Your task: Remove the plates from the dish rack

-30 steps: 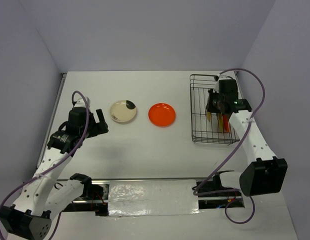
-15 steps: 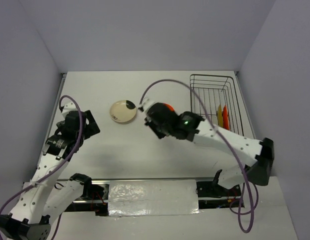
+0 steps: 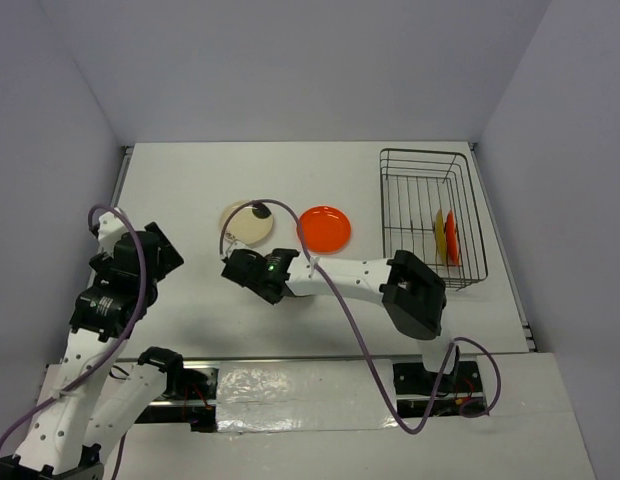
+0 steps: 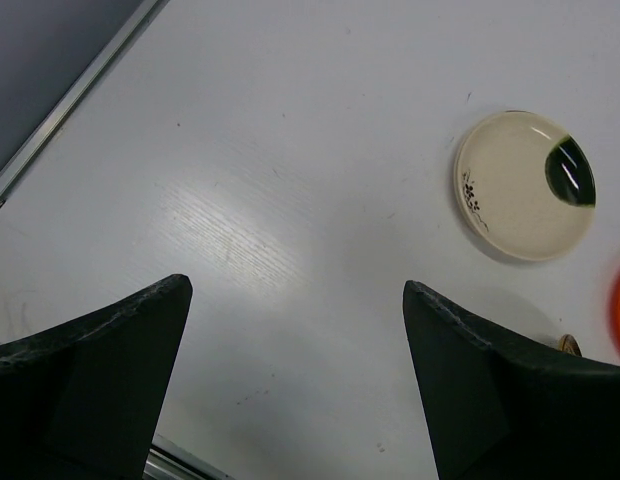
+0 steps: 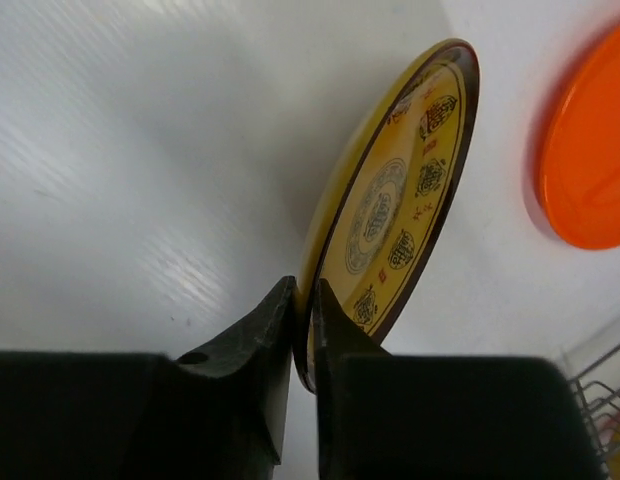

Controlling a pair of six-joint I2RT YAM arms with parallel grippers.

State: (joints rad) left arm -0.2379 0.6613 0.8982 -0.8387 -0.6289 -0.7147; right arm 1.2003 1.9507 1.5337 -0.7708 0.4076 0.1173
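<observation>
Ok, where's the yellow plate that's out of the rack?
The yellow plate is held on edge in the right gripper, left of the orange plate in its wrist view; from above, close by the cream plate.

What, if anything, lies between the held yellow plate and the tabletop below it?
Nothing visible. The right gripper holds the yellow plate on edge over bare table; the orange plate and cream plate lie off to the side.

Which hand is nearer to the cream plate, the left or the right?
Right. The right hand, shut on an amber plate, is just on the near side of the cream plate; the open left hand is farther off to its left.
</observation>
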